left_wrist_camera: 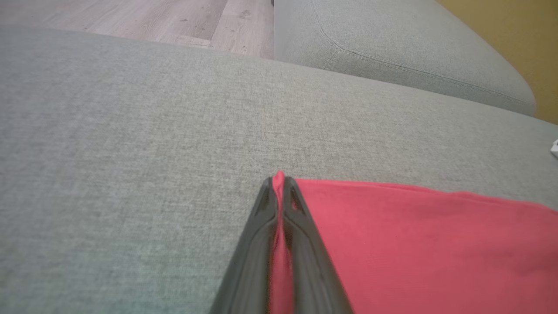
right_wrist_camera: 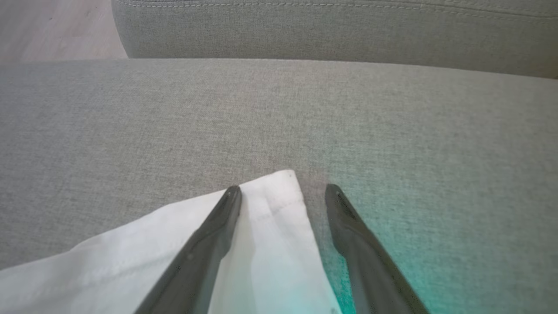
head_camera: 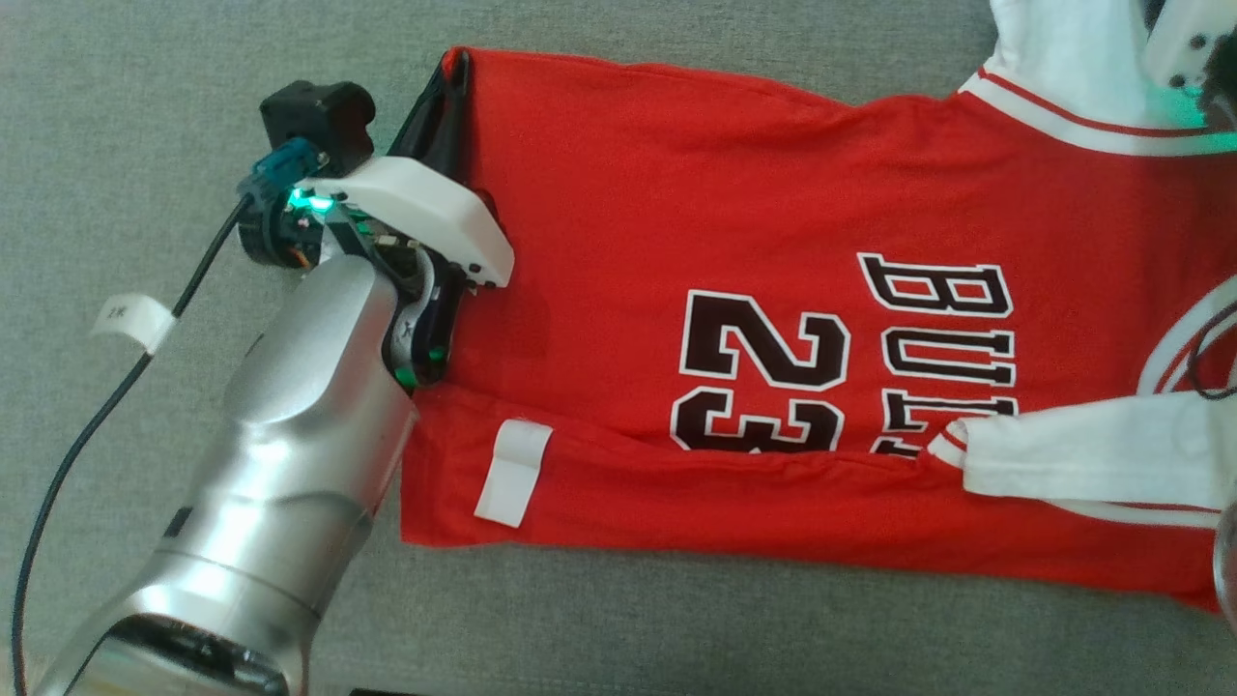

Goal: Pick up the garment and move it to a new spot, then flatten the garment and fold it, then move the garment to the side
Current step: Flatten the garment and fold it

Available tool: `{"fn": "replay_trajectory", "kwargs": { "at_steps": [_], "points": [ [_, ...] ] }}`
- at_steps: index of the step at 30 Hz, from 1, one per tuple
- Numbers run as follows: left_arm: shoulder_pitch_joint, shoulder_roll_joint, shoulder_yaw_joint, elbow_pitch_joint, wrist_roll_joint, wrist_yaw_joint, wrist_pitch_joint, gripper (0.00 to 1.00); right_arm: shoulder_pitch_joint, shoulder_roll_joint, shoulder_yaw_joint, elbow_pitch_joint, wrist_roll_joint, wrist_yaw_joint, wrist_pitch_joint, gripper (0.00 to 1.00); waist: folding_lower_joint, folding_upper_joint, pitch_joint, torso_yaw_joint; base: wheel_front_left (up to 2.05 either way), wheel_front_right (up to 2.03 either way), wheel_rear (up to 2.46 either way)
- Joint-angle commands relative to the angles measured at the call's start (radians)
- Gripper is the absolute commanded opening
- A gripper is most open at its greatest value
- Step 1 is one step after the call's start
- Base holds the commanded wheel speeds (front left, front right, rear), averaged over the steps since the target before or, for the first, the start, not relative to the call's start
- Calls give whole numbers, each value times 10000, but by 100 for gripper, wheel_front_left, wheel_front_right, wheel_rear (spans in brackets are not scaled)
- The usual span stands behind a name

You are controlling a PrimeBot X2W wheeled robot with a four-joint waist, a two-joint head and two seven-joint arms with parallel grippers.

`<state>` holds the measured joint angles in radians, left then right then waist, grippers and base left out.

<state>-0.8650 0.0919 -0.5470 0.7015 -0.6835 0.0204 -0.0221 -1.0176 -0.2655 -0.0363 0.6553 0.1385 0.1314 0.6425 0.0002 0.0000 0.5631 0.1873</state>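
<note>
The red jersey (head_camera: pixel 773 184), numbered 23, lies spread on the grey sofa cushion (head_camera: pixel 135 116), with its near edge folded over. The left gripper (left_wrist_camera: pixel 279 185) is clamped tight on the jersey's red corner. The right gripper (right_wrist_camera: pixel 283 189) stands wide apart, with 1 finger over the white sleeve (right_wrist_camera: pixel 270 244) and 1 over bare cushion.

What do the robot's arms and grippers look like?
The left arm is shiny silver, with a white cover, a black camera, a green light and a black cable wearing a white tag. The left gripper and right gripper have long, dark, pointed fingers.
</note>
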Motion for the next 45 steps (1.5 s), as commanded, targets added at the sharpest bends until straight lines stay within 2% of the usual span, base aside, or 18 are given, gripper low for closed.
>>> {"fn": "replay_trajectory", "kwargs": {
  "at_steps": [1, 2, 5, 11, 14, 17, 22, 23, 30, 39, 45],
  "points": [
    [183, 251, 104, -14, 77, -7, 16, 0, -71, 63, 209, -92, -12, -7, 57, 35, -2, 0, -23, -22, 0, 0, 0],
    [213, 269, 112, -16, 64, 0, -5, 0, -67, 68, 360, 25, 15, -7, 59, 0, -2, 0, -56, -61, 0, 0, 0],
    [302, 343, 160, -15, 27, 33, -107, 0, -34, 45, 630, 249, 159, -7, -86, 0, -2, 0, -170, -192, 0, 0, 0],
    [570, 530, 474, 57, -37, 157, -1020, 0, 92, 126, 774, 226, 708, -7, -1687, 0, -2, 0, -731, -509, 0, 0, 0],
    [827, 575, 614, 96, -177, -116, -1583, 0, 381, 116, 1011, 54, 1258, -7, -2380, 0, -2, 0, -1205, -656, 0, 0, 0],
    [1153, 728, 715, 133, -257, -434, -1951, 0, 912, -116, 1439, -373, 1864, -7, -2542, 0, -2, 0, -1657, -844, 0, 0, 0],
    [1896, 1125, 835, -98, -242, -917, -2278, 0, 2209, -598, 1823, -1697, 2755, -7, -2222, 0, -2, 0, -2223, -1205, 0, 0, 0],
    [1896, 1125, 835, -98, -242, -917, -2278, 0, 2209, -598, 1823, -1697, 2755, -7, -2222, 0, -2, 0, -2223, -1205, 0, 0, 0],
    [3014, 1627, 1018, -609, 33, -1143, -2385, 0, 4477, -826, 1259, -3915, 3123, -7, -1368, 0, -2, 0, -2702, -1546, 0, 0, 0],
    [4506, 1821, 1505, -1356, 587, -1128, -2394, 0, 7684, 145, -94, -7030, 2520, -7, 0, 0, -2, 0, -3250, -1766, 0, 0, 0],
    [5067, 1844, 1562, -1388, 837, -1058, -2395, 0, 9207, 1011, -656, -8417, 1998, -7, 709, 0, -2, 0, -3426, -1874, 0, 0, 0]
  ]
}}
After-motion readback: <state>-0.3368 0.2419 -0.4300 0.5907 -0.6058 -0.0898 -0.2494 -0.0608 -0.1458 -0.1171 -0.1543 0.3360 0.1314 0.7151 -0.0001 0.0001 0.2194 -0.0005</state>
